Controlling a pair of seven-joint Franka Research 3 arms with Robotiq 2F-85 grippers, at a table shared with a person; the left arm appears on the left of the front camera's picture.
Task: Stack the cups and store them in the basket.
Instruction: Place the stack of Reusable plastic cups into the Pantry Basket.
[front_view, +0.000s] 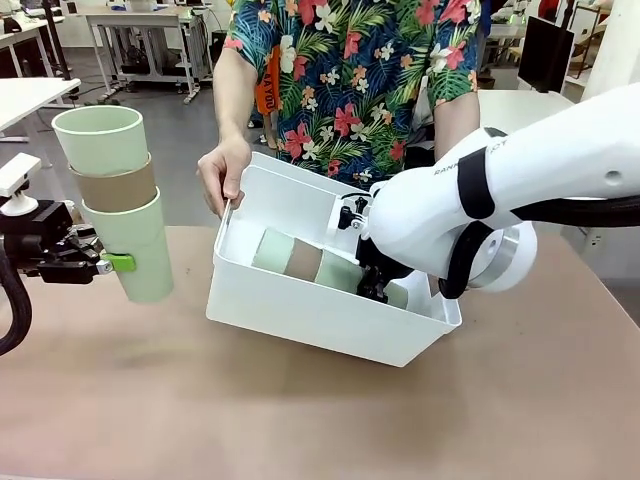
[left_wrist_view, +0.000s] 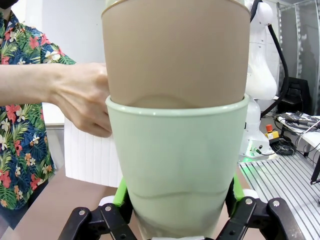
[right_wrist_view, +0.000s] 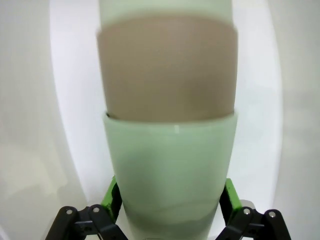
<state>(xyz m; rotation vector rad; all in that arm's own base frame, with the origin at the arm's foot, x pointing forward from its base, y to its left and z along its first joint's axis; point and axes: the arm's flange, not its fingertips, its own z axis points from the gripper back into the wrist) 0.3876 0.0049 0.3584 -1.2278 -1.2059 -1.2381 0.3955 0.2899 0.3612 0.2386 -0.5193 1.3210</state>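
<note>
At the left, above the table, my left gripper (front_view: 124, 263) is shut on the bottom cup of an upright stack of three cups (front_view: 115, 195): mint green, tan brown, mint green. In the left wrist view the green pads (left_wrist_view: 121, 192) press both sides of the lowest cup (left_wrist_view: 175, 165). The white basket (front_view: 300, 320) stands tilted in the middle, its near edge on the table. A second stack of cups (front_view: 300, 258) lies inside it. My right gripper (front_view: 375, 283) reaches into the basket, shut on that stack's green end cup (right_wrist_view: 170, 170).
A person in a flowered shirt stands at the far side. One hand (front_view: 224, 172) grips the basket's far-left rim and holds it tilted. The brown table (front_view: 330, 420) is bare in front of the basket. My right arm's white links (front_view: 470, 200) hang over the basket's right end.
</note>
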